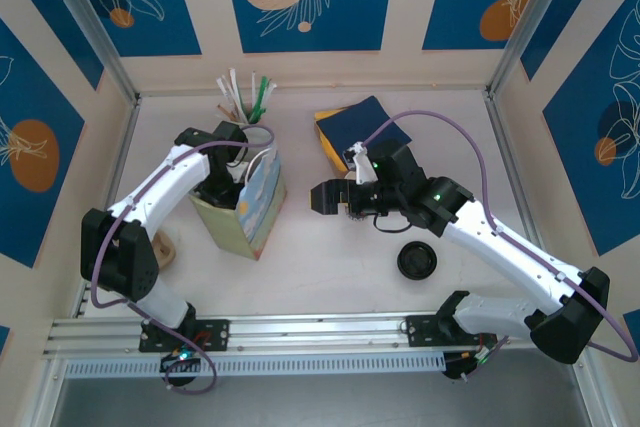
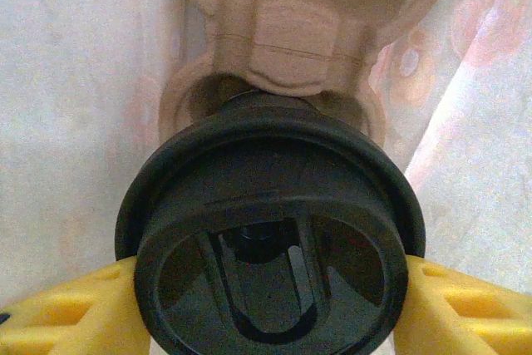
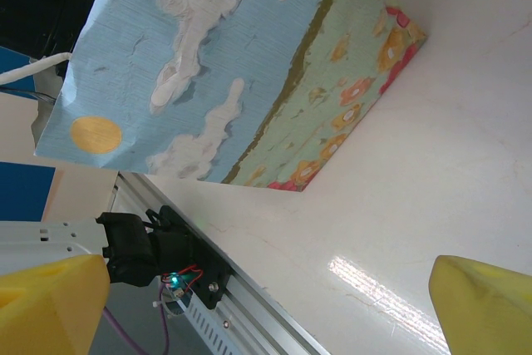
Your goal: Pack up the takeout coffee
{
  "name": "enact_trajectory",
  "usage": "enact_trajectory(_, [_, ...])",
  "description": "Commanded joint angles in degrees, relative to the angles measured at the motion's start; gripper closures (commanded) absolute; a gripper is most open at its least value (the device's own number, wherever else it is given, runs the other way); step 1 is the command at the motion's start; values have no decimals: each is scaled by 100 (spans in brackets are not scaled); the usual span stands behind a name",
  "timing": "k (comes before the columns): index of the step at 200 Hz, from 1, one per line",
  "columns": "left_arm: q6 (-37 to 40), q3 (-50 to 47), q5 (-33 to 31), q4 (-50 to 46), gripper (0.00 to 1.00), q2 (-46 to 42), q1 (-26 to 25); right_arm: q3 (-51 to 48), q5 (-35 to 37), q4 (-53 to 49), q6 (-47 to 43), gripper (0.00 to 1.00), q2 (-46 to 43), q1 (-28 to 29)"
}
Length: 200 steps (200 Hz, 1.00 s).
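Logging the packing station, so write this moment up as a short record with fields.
coffee: takeout coffee, black lid on, inside the printed paper bag, over a brown cardboard carrier; cannot tell if it is seated
left gripper: reaching into the bag, yellow fingers against both sides of the coffee's lid
right gripper: open, empty, over the table beside the bag
loose black lid: lying on the table by the right arm
stage: coffee in the bag, not yet released

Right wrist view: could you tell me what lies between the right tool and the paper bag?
Bare table runs from the right tool to the paper bag, as the right wrist view shows.
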Motion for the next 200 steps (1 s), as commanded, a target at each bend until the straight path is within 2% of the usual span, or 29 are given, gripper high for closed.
enact_trajectory(1, [-114,-82,-316,17,36,224,120,25,-81,62,-1,1,25,37])
enact_trajectory(54, [-117,-81,-314,21,36,236,120,12,-81,53,7,1,28,37])
enact_trajectory(74, [-117,-81,-307,17,32,240,120,17,-81,56,7,1,23,37])
enact_trajectory(200, [-122,-81,-307,8,32,223,120,17,-89,58,10,1,27,37])
